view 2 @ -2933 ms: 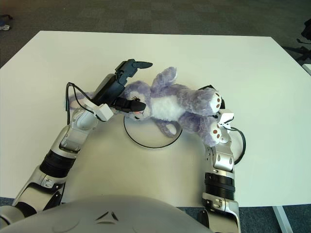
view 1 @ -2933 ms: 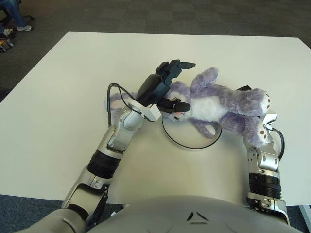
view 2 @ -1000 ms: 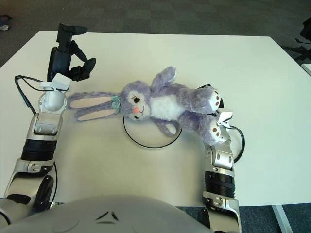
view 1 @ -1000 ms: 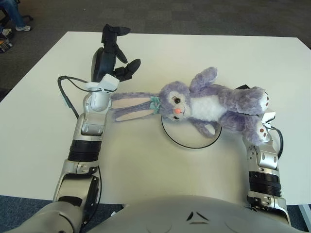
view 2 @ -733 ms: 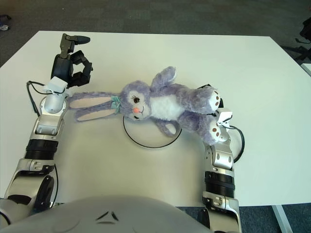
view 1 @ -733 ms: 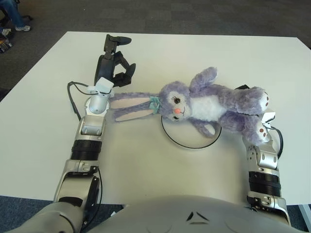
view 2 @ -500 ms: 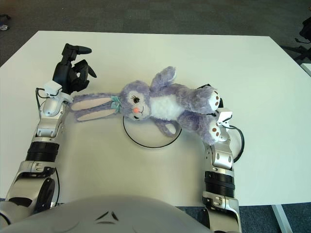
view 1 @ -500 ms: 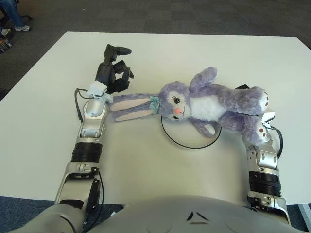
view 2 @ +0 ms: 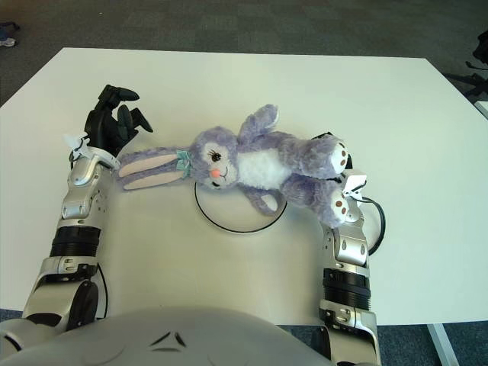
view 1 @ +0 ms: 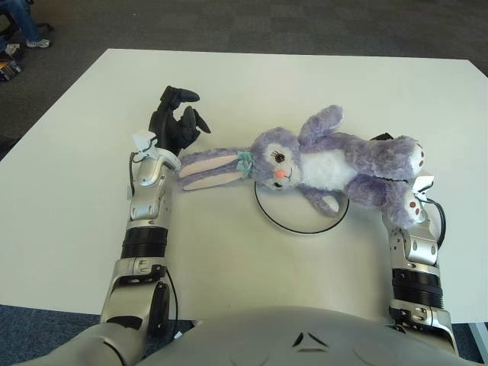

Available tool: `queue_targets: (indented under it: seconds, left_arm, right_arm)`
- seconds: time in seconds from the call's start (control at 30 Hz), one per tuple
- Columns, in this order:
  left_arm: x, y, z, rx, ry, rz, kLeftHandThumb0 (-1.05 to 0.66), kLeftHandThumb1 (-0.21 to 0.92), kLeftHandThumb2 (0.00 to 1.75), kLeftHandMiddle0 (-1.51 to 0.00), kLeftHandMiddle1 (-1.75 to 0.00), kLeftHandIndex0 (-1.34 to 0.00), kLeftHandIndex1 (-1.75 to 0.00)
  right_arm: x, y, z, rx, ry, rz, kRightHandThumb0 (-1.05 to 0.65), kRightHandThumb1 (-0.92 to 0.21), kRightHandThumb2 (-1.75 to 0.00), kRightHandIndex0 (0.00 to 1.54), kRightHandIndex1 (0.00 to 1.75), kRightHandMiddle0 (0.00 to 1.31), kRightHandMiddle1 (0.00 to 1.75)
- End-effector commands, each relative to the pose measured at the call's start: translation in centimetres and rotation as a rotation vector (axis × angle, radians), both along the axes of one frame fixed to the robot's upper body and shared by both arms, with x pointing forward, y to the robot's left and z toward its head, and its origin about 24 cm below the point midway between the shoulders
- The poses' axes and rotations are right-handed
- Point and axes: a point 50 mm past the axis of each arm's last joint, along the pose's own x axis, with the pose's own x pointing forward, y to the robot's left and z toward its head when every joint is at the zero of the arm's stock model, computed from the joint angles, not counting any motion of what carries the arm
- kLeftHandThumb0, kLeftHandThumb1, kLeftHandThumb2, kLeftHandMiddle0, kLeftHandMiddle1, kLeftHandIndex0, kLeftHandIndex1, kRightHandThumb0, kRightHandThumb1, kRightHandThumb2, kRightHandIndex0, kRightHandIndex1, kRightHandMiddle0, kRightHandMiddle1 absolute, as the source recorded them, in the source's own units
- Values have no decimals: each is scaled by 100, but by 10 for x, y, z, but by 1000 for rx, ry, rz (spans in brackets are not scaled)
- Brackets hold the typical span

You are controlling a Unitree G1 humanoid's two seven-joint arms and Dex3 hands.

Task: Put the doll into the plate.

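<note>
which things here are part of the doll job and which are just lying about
Part of the job:
- doll, lying across the plate
- plate, partly under the doll
- left robot hand, by the doll's ear tips, holding nothing
- right robot hand, mostly hidden under the doll's legs

Just there:
- white table
- black cable looped at the right wrist
</note>
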Motion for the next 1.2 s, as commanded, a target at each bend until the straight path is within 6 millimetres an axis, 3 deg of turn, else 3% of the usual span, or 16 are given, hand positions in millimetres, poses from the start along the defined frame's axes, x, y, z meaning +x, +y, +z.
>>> queue_targets:
  seconds: [0.0,0.6,1.17]
  left_arm:
    - [-1,0,-12,-11,44,19,-41,54,103,-112,-174,-44,-175]
    - [1,-4,-36,-9,115,-25,-45,42,119,-123,-175,-53,-175]
    - [-1,-11,-53,-4,173,-133,-44,42,119,-122,-175,-53,-175]
  right_arm:
    - [-8,-3,-21,21,109,-7,-46,-40,-121,123,175,55,175]
    - [-8,-8,-22,21,108,4,-46,-40,-121,123,175,55,175]
    - [-7,-9,-23,16,105,18,-46,-40,-121,123,175,55,175]
